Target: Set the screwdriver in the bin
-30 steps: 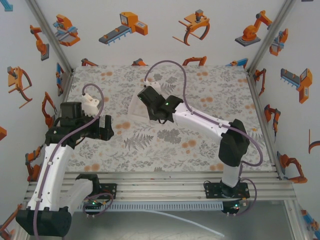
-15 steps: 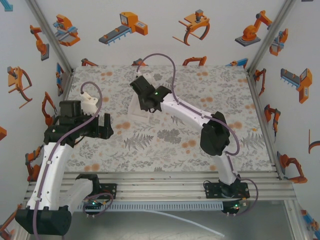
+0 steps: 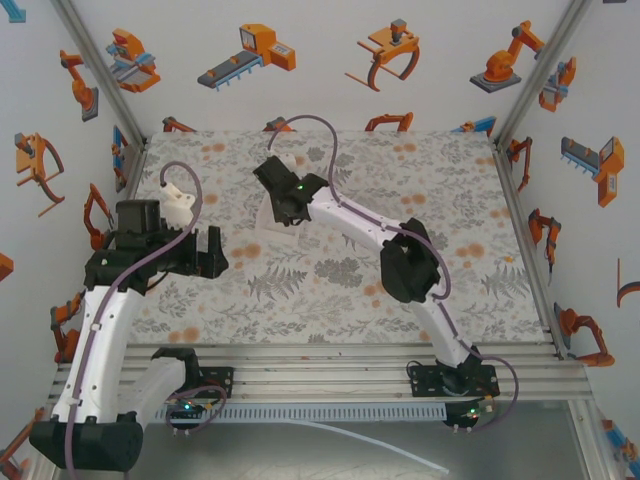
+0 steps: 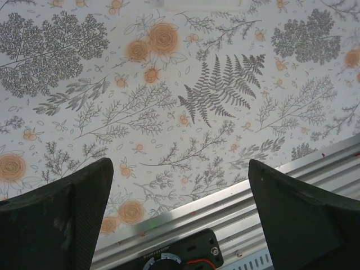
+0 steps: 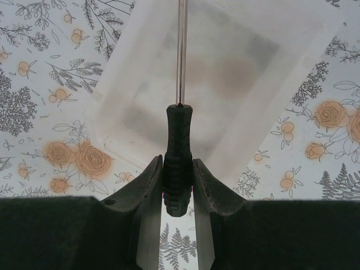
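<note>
- The right gripper (image 5: 178,169) is pinching the screwdriver (image 5: 178,143) by the lower part of its black handle, one finger pressing on each side.
- It is hovering over the bin (image 5: 247,95), which is lying on the flowered tabletop (image 4: 225,140) towards the far side; in the top view the same gripper (image 3: 283,200) is covering most of the bin (image 3: 264,214).
- The step in hand looks like the carry ending and the drop-off beginning.
- The screwdriver's long axis is running straight out from the gripper, its thin shaft pointing away across the bin floor and running off the wrist picture's top edge.
- The next move is probably calling for a small descent and then spreading the fingers, keeping the shaft tip inside the low walls.
- The left gripper (image 4: 180,185) is hanging spread and empty above the near tabletop, well apart from the bin.
</note>
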{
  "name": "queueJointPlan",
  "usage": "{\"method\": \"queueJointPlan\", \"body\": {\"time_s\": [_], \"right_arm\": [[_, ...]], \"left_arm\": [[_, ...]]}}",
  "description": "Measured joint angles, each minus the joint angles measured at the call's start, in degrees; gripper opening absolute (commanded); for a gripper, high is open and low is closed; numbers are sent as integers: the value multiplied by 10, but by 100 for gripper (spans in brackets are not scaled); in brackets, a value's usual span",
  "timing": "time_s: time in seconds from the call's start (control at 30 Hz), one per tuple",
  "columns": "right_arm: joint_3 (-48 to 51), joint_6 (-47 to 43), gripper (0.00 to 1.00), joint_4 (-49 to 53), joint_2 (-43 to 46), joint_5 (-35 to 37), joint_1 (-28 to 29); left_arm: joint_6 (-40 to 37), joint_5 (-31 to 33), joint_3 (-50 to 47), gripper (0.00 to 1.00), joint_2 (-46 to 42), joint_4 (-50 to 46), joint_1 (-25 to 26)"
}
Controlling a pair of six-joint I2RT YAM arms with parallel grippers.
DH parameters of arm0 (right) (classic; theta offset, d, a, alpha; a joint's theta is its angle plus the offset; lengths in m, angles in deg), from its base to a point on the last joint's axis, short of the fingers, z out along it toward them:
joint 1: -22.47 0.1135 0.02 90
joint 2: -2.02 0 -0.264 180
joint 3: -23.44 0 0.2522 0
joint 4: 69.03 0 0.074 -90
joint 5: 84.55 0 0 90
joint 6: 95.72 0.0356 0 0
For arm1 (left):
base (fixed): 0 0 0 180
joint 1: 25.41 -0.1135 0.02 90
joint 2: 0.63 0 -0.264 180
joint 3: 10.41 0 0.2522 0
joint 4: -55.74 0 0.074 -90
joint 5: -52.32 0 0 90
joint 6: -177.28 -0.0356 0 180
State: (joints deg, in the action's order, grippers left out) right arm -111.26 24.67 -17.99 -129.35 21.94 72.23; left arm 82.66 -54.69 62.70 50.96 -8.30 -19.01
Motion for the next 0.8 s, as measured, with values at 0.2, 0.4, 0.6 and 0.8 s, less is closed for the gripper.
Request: {"method": "queueJointPlan", "body": {"time_s": [0.2, 0.4, 0.6, 0.8], "right_arm": [[-15, 12, 23, -1, -16, -5, -7], [-37, 19, 24, -2, -43, -6, -13], [-61, 28, 24, -2, -72, -6, -16], [-69, 35, 25, -2, -89, -11, -18]], "left_arm": [[3, -13, 6, 97, -8, -5, 0], [4, -20, 6, 97, -9, -8, 0], [8, -22, 6, 97, -9, -8, 0], [8, -22, 6, 97, -9, -8, 0]]}}
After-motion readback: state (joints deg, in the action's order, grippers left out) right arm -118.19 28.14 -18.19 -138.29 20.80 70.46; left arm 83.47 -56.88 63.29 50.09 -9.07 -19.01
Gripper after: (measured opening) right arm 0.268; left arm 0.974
